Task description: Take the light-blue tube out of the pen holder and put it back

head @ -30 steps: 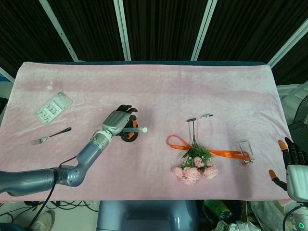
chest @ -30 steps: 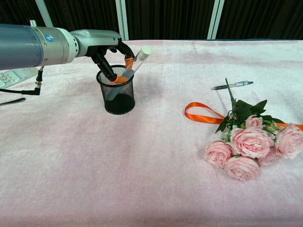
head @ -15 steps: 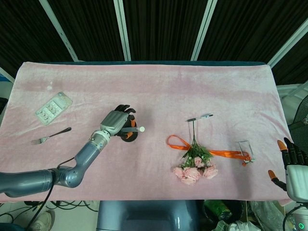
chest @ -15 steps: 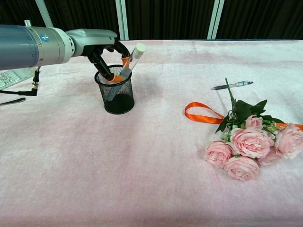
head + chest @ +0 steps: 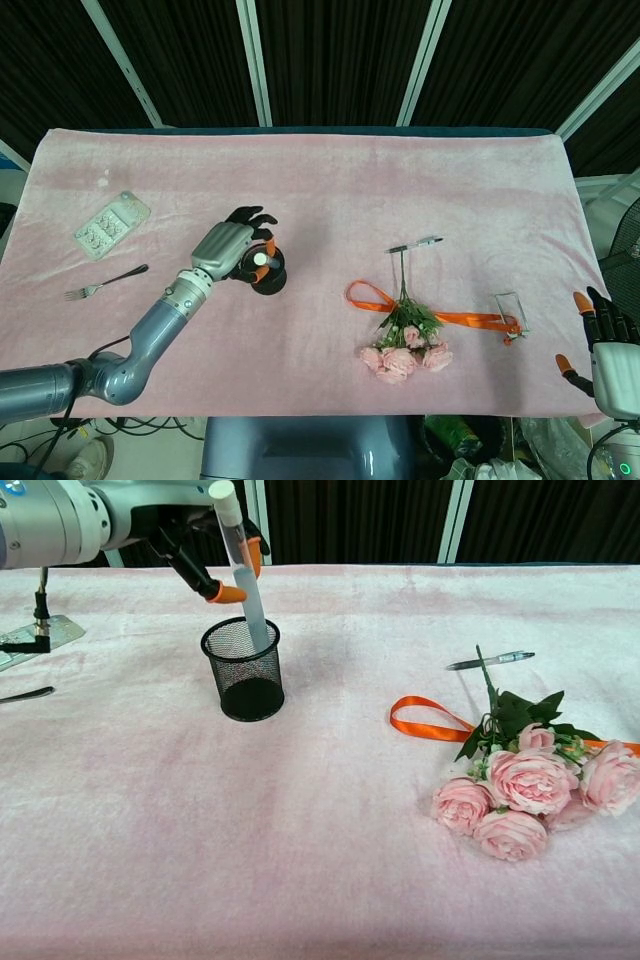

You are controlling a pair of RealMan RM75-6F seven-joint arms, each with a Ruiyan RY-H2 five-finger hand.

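Nearest to me, at the front right edge of the table, my right hand (image 5: 607, 345) hangs off the cloth with its fingers spread and nothing in it; only the head view shows it. Just ahead on the pink cloth (image 5: 300, 860) lies a bunch of pink roses (image 5: 525, 785) with green leaves, an orange ribbon (image 5: 425, 720) looping out from the stems. To the right of the bunch, in the head view, a small clear item (image 5: 511, 309) sits against the ribbon; I cannot tell what it is. Beyond the stems a pen (image 5: 490, 660) lies flat, apart from the flowers.

On the left side, the black mesh pen holder (image 5: 243, 670) stands upright on the cloth. My left hand (image 5: 205, 545) is above it, pinching the light-blue tube (image 5: 245, 580) between orange-tipped fingers (image 5: 228, 593). The tube stands nearly upright, white cap at the top, its lower end inside the holder's rim, its upper part well clear of it.

Farther left, a fork (image 5: 105, 283) lies on the cloth, and beyond it a clear blister pack (image 5: 111, 225). No brand, label or writing is legible on any item; a small blue mark on my left arm is too small to read.
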